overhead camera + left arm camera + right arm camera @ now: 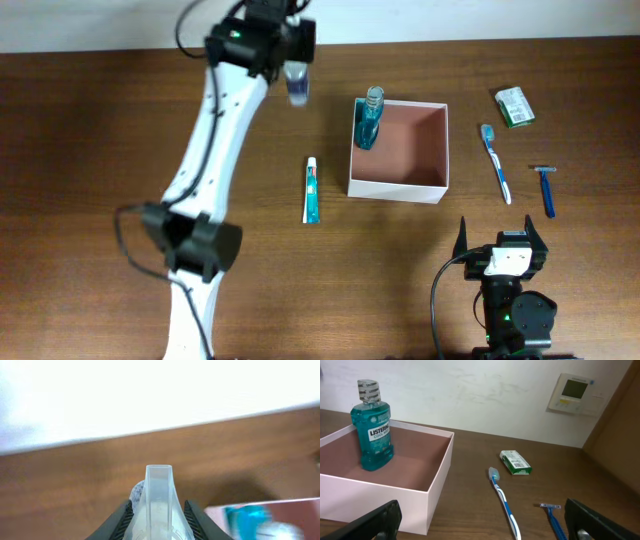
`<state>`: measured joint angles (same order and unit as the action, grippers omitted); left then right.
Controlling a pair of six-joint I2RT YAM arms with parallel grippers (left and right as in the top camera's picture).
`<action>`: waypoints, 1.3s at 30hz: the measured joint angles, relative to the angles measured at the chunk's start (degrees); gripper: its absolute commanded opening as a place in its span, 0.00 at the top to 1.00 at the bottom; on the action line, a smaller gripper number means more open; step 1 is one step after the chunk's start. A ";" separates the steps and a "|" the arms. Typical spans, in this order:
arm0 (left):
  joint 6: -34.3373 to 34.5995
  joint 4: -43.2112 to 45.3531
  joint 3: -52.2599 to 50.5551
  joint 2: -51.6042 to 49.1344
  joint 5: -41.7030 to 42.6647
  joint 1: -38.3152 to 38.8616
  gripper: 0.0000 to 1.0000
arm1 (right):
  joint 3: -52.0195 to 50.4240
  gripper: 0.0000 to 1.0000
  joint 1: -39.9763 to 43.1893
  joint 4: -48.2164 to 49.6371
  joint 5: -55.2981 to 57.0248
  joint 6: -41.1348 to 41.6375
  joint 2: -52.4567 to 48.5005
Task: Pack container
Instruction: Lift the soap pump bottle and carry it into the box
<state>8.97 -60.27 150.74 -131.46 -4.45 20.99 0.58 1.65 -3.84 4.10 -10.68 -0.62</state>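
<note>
Inside left tool (157, 506), clear, perhaps plastic bottle (159, 480)

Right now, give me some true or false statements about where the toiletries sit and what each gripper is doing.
The mouthwash bottle stands inside the container. True.
The toothpaste tube lies in the container. False: it lies on the table, left of the container.
The left gripper is closed on a clear bottle. True.
The right gripper holds the toothbrush. False: it is open and empty; the toothbrush lies on the table.
The razor lies right of the toothbrush. True.
</note>
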 measured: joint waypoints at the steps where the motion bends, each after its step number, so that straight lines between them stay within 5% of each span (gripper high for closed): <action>1: 0.00 0.48 0.00 2.29 0.00 0.24 0.76 | 0.00 0.01 0.00 0.00 0.00 -0.02 0.00; 8: -0.15 3.69 1.03 12.66 0.33 5.64 0.76 | 0.00 0.01 0.00 0.02 0.02 -0.02 0.00; 16: -0.15 4.17 1.18 13.46 2.16 16.92 0.76 | 0.00 0.01 0.00 0.00 0.02 -0.02 0.00; 39: 0.07 12.09 1.09 -5.64 2.16 20.85 0.74 | 0.00 0.01 0.00 0.02 0.02 -0.02 0.00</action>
<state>9.04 -48.18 151.83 -137.10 -2.28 41.85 0.58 1.65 -3.81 4.12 -10.70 -0.62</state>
